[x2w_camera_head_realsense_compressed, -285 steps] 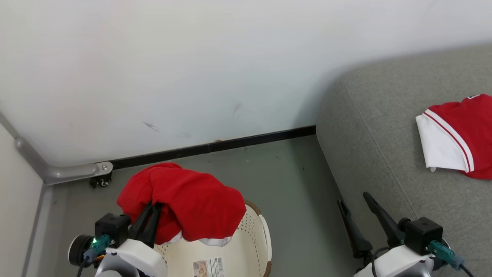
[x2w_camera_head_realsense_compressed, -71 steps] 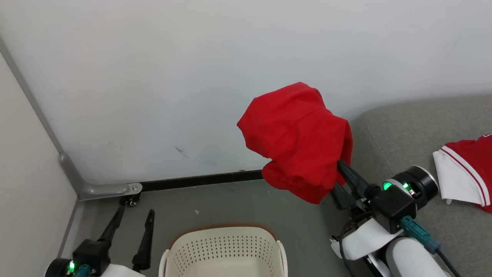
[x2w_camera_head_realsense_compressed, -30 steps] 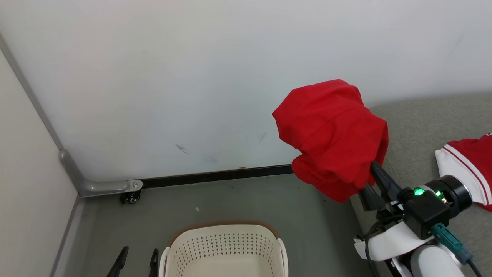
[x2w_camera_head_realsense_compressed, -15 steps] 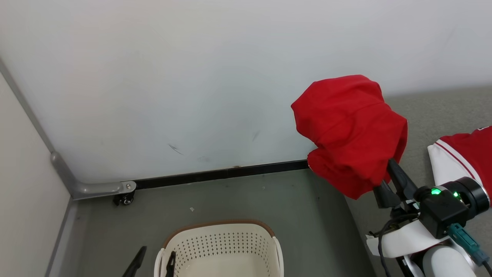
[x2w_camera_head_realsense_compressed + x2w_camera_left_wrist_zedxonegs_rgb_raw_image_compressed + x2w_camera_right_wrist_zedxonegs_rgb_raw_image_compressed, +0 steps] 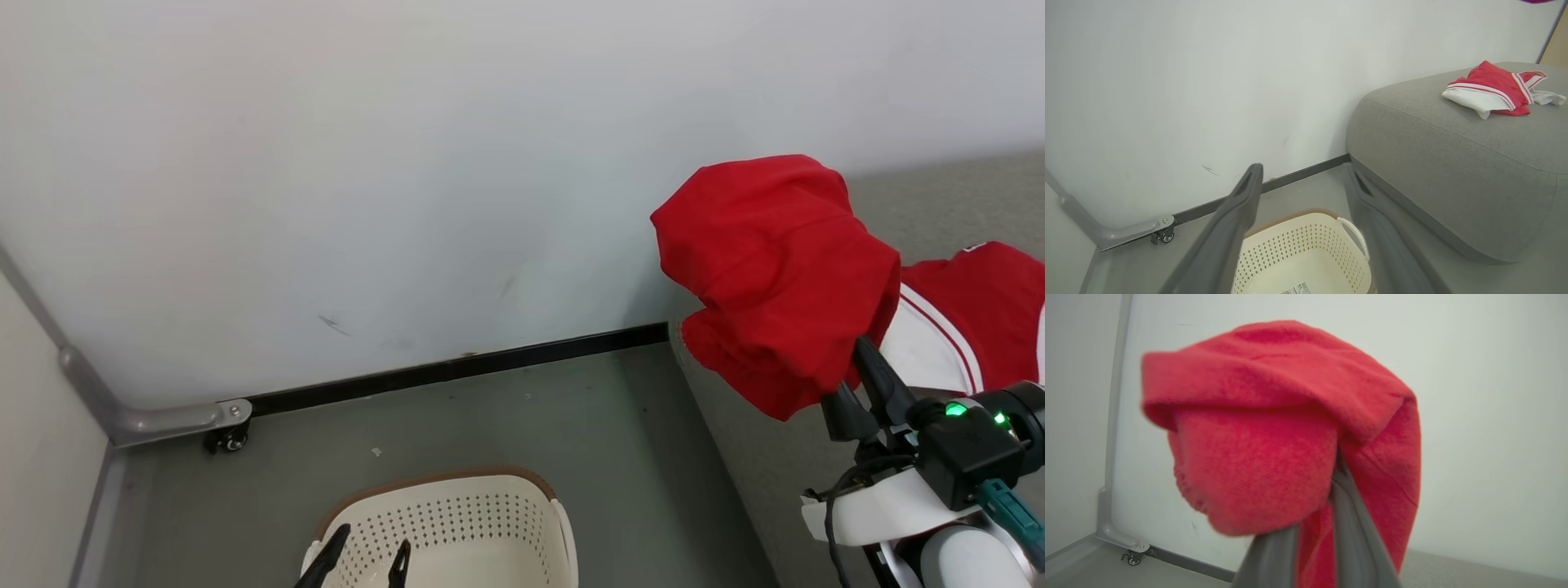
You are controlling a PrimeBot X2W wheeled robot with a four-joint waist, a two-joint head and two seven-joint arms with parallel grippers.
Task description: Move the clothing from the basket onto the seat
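Observation:
My right gripper (image 5: 849,380) is shut on the red shorts (image 5: 775,278), which hang bunched over its fingertips above the left edge of the grey seat (image 5: 939,192). In the right wrist view the shorts (image 5: 1274,428) drape over the right gripper (image 5: 1316,522) in front of the wall. A red top with white panels (image 5: 971,310) lies on the seat just behind them. The cream basket (image 5: 445,482) stands on the floor at the bottom. My left gripper (image 5: 367,551) is open above it. The left wrist view shows the left gripper (image 5: 1304,171), the basket (image 5: 1290,216), the top (image 5: 1490,90) and the seat (image 5: 1453,163).
A white wall with a black baseboard (image 5: 457,363) runs behind the basket and seat. A grey metal rail ending in a small caster (image 5: 229,437) sits at the floor's left corner. Grey floor (image 5: 571,425) lies between basket and seat. A label sticker (image 5: 1300,289) lies in the basket.
The head view has swung to the right. My right gripper has carried the shorts rightward, from over the floor to over the seat's edge and in front of the top. The left fingertips now show over the basket.

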